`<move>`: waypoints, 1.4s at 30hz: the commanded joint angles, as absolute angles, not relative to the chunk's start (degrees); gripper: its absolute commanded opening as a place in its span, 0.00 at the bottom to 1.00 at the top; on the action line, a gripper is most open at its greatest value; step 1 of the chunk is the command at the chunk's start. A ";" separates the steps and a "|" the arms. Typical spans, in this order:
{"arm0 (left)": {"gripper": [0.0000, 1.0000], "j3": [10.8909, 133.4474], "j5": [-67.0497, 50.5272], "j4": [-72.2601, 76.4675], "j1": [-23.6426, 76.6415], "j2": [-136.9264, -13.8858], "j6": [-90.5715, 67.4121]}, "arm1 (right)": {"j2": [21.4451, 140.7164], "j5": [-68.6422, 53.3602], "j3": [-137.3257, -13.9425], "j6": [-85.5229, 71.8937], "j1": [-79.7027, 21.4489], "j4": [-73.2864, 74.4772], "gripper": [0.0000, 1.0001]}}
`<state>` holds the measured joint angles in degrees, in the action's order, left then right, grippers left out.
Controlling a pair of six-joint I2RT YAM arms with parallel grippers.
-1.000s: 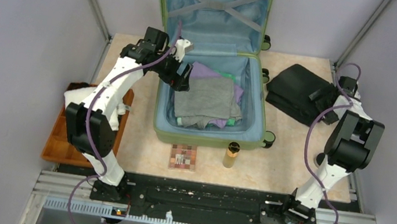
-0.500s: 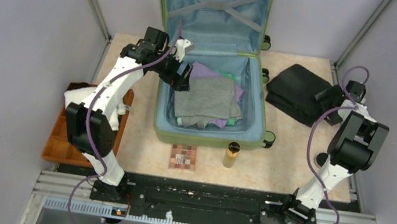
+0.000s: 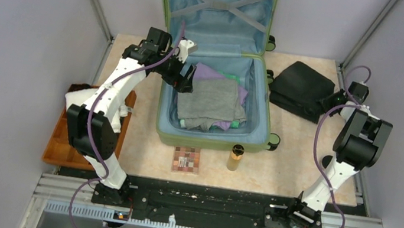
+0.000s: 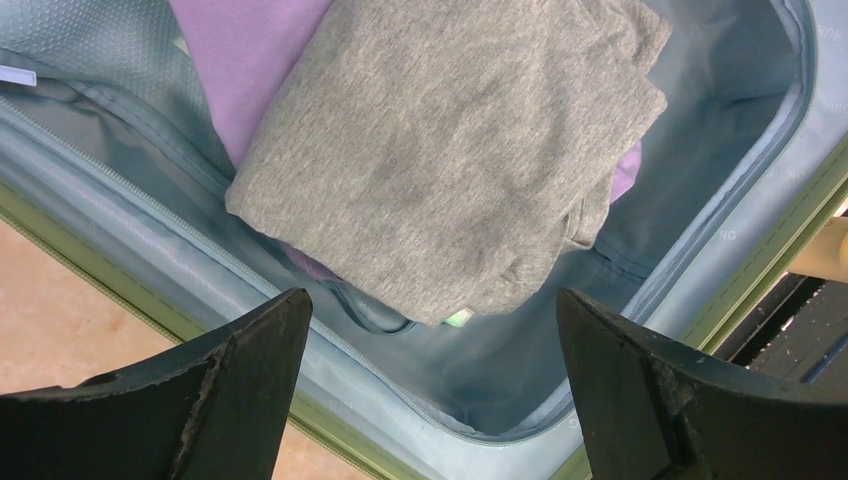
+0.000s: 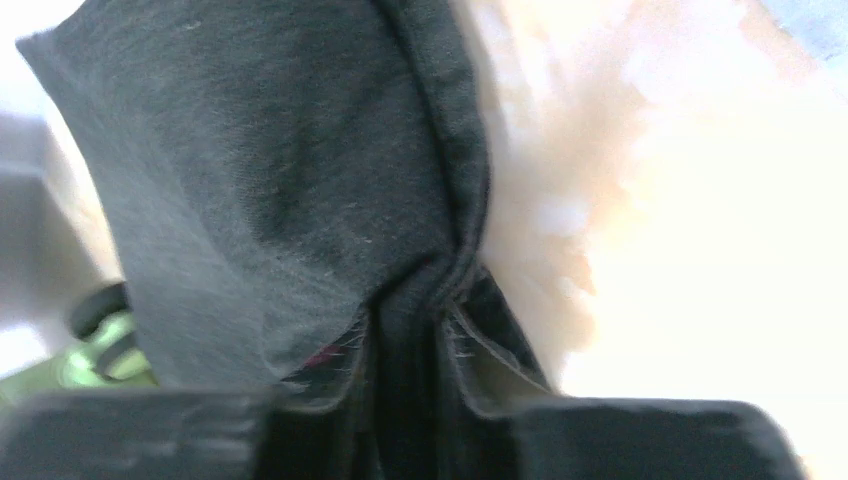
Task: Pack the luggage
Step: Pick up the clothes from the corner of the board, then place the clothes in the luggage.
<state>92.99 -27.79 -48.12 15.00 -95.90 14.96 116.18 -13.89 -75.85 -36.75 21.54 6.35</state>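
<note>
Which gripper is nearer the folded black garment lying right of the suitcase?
Right. The right gripper sits at the right edge of the black garment, fabric pinched between its fingers. The left gripper hangs open over the grey garment inside the luggage, well away.

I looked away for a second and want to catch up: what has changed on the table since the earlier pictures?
The right hand closed on the nearest edge of the black folded garment, pinching the cloth, and the garment shifted slightly toward the far wall. The left hand stayed open above the luggage; the gray garment inside and the amber bottle did not move.
</note>
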 commanded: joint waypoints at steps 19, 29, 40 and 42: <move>0.98 94.78 -26.66 -48.66 14.68 -92.93 14.27 | 94.94 -28.43 -90.82 -51.73 16.54 3.38 0.00; 0.98 94.35 -25.78 -49.13 13.62 -90.64 12.97 | 90.79 -28.17 -108.10 -47.60 9.39 17.79 0.00; 0.98 95.51 -27.47 -47.81 2.87 -87.82 8.87 | 85.28 -25.06 -105.57 -45.51 -11.96 19.89 0.00; 0.98 95.33 -28.13 -47.83 0.74 -87.13 8.70 | 84.46 -24.27 -104.02 -46.58 -15.76 18.32 0.00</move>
<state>93.03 -26.33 -48.90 4.84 -90.65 10.96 90.96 -24.51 -104.42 -44.60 -10.61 26.17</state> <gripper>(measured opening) 0.986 0.096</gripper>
